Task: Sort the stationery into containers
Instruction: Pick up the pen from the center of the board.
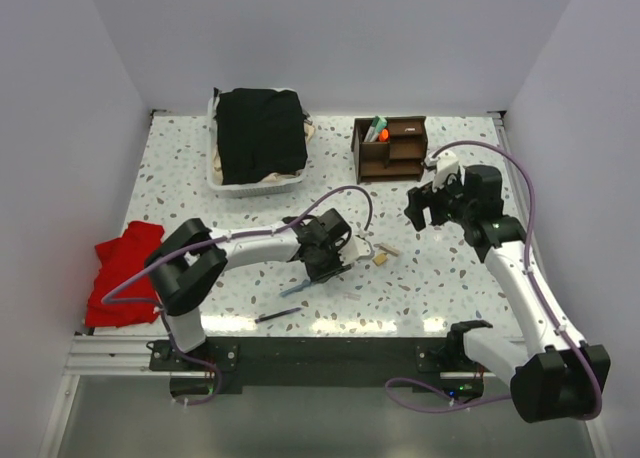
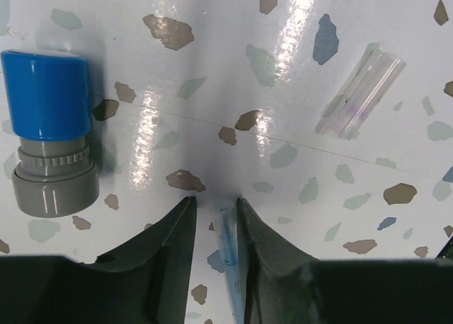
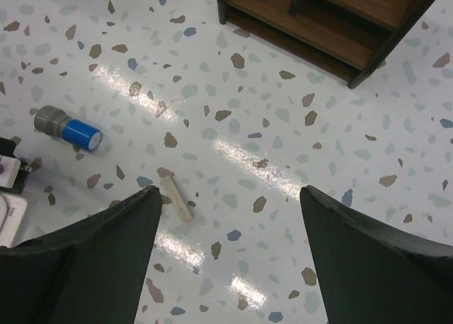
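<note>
1. The blue pen (image 2: 228, 253) is seen lying on the counter (image 1: 450, 288), at about 6 o'clock from the counter's middle. In the overhead view its long axis runs from 8 to 2 o'clock. In the left wrist view it runs 12 to 6.
2. The left hand (image 2: 214, 202) is set low over the pen, with the fingers drawn close on either side of it. One finger is against the pen and a slit of counter shows beside the other. Whether the pen is truly pinched cannot be told.
3. The blue-grey sharpener (image 2: 49, 126) is seen on its side at 10 o'clock from the left hand. In that view its blue end points to 12 and its grey end to 6.
4. A clear plastic piece (image 2: 361, 90) lies at 1 o'clock from the left hand, its axis running 1 to 7.
5. The right hand (image 3: 228, 191) is held above the counter, spread wide and carrying nothing.
6. The tan eraser (image 1: 381, 261) lies just beside the left hand, at its 3 o'clock in the overhead view.
7. The black pen (image 1: 278, 316) lies near the front edge, almost 9 to 3.
8. The wooden organiser (image 1: 390, 148) stands at 1 o'clock on the counter. The orange-capped marker (image 1: 383, 135) and the pale green pen (image 1: 372, 128) are seen in its far-left compartment.
</note>
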`<state>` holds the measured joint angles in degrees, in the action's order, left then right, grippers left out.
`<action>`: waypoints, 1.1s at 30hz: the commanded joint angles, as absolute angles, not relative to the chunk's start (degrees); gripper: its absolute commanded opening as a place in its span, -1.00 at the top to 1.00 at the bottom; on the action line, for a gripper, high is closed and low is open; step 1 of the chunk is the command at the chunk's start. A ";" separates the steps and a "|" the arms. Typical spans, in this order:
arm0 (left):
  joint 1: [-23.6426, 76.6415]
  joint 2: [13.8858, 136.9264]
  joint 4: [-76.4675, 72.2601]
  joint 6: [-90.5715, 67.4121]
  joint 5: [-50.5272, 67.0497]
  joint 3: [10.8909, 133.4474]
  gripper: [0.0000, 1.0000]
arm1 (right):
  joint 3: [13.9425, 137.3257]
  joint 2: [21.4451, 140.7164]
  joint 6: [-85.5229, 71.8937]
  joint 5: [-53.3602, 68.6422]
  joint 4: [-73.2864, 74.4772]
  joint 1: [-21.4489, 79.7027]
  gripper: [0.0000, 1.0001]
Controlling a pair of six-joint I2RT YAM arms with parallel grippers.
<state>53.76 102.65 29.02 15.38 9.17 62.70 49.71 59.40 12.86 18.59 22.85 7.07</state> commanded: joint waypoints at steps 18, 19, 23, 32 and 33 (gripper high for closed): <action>53.97 99.85 28.12 16.17 6.07 52.65 0.20 | 50.98 61.70 14.77 17.67 22.06 6.15 -0.68; 54.05 99.76 28.04 16.43 5.98 52.21 0.21 | 50.89 61.79 14.77 17.67 21.97 6.33 -0.68; 53.96 99.06 28.56 16.87 5.19 51.77 0.23 | 50.54 61.52 14.59 17.84 22.06 6.24 -0.68; 53.96 99.66 29.18 19.16 6.67 51.06 0.47 | 50.63 62.23 14.24 18.11 21.71 6.15 -0.68; 53.96 99.75 29.35 19.86 8.94 51.15 0.57 | 50.71 62.31 14.24 18.11 21.80 6.24 -0.68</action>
<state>54.08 96.66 21.91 17.17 7.25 53.82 49.17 61.91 14.81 18.50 23.07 6.35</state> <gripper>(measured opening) 0.282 0.841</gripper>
